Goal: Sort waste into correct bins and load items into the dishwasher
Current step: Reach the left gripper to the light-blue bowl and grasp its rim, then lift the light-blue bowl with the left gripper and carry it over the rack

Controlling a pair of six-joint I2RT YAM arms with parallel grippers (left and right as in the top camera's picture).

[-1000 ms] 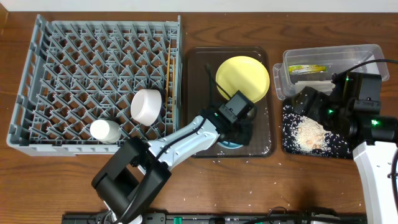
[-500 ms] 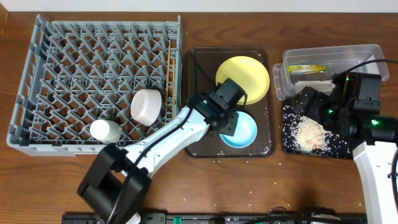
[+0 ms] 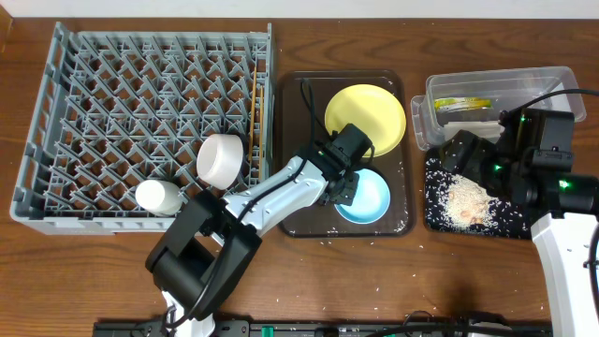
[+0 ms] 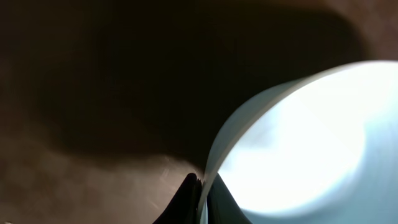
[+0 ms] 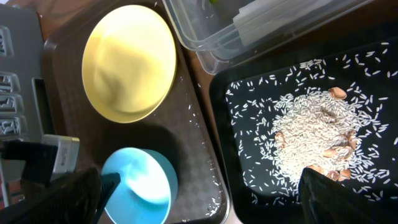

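My left gripper (image 3: 346, 187) is shut on the left rim of the light blue bowl (image 3: 368, 197), which sits on the dark brown tray beside the yellow plate (image 3: 365, 116). In the left wrist view the fingers (image 4: 200, 194) pinch the bowl's rim (image 4: 298, 143). My right gripper (image 3: 460, 154) is open and empty over the black tray (image 3: 505, 225) of rice crumbs (image 3: 465, 201); its fingers (image 5: 205, 199) are spread wide. The right wrist view also shows the bowl (image 5: 140, 186), plate (image 5: 129, 62) and crumbs (image 5: 311, 134). The clear tub (image 3: 547, 80) holds the wrapper (image 3: 463, 103) and tissue (image 3: 473, 124).
The grey dish rack (image 3: 56, 122) fills the left side and holds a white bowl (image 3: 222, 159), a white cup (image 3: 157, 197) and chopsticks (image 3: 255, 117) along its right edge. The brown tray (image 3: 299, 220) lies between the rack and the bins. Loose rice grains dot the table front.
My left gripper has moved from over the blue bowl to its left rim, uncovering the bowl, and now grips the rim. The right arm has not moved.
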